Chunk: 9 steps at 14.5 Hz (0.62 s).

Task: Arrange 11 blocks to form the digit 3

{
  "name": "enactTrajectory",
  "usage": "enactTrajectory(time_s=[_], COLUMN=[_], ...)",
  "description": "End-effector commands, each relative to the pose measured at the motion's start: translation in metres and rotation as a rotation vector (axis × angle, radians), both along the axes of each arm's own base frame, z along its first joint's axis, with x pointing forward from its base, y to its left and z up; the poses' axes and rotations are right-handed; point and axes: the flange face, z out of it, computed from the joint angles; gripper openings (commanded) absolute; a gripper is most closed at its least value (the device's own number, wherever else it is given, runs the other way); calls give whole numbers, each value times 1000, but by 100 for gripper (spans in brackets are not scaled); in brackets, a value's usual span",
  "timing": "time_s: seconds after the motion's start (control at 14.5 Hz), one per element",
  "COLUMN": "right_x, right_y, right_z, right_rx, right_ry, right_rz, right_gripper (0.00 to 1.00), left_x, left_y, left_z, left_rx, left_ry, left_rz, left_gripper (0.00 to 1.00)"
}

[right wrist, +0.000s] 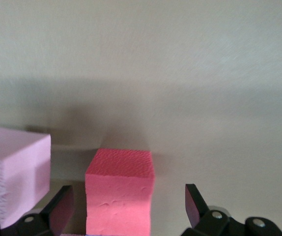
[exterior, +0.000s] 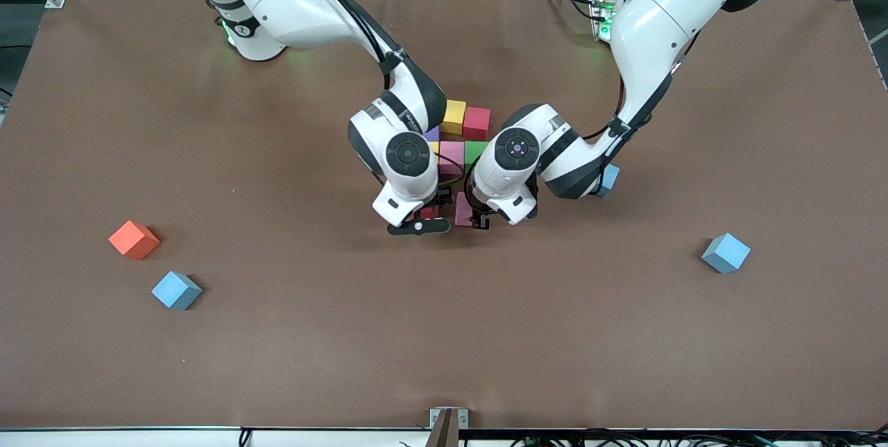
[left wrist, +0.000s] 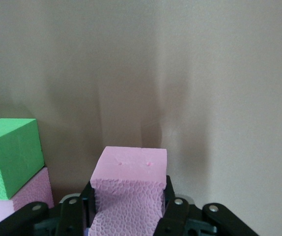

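Left hand (left wrist: 128, 216) clamped on a pink cube (left wrist: 128, 189), low over the bench (exterior: 444, 336), at 6 o'clock of the cube cluster (exterior: 461, 135). Right hand (right wrist: 128, 206) spread wide around a red cube (right wrist: 120, 194) alongside.

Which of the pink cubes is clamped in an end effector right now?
The pink cube between the left end effector's fingers, pinched in at its sides, nearest the front camera. The other pink cube lies free in the cluster beside the green cube.

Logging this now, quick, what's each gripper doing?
Left gripper: shut on a pink block.
Right gripper: open around a red block, not gripping.
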Motion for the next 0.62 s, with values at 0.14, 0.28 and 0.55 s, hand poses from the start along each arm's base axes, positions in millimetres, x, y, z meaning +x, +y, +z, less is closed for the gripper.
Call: enactTrajectory(time_s=[0.14,0.28,0.55], right_x=[32,56,86], right_y=[-67,-112,-199], right_z=[66,93,124], right_rx=[14,22,10], right_ry=[8,0,24], right_rz=[-41,-110,-235], right_gripper=[100,100,100], left_x=[-8,-6,-5], left_y=[-23,-27,-43], left_z=[-4,-2,-9], left_rx=[-15,-13,2], left_ry=[1,-10,-29], left_rz=[9,17,54], left_gripper=[22,22,22])
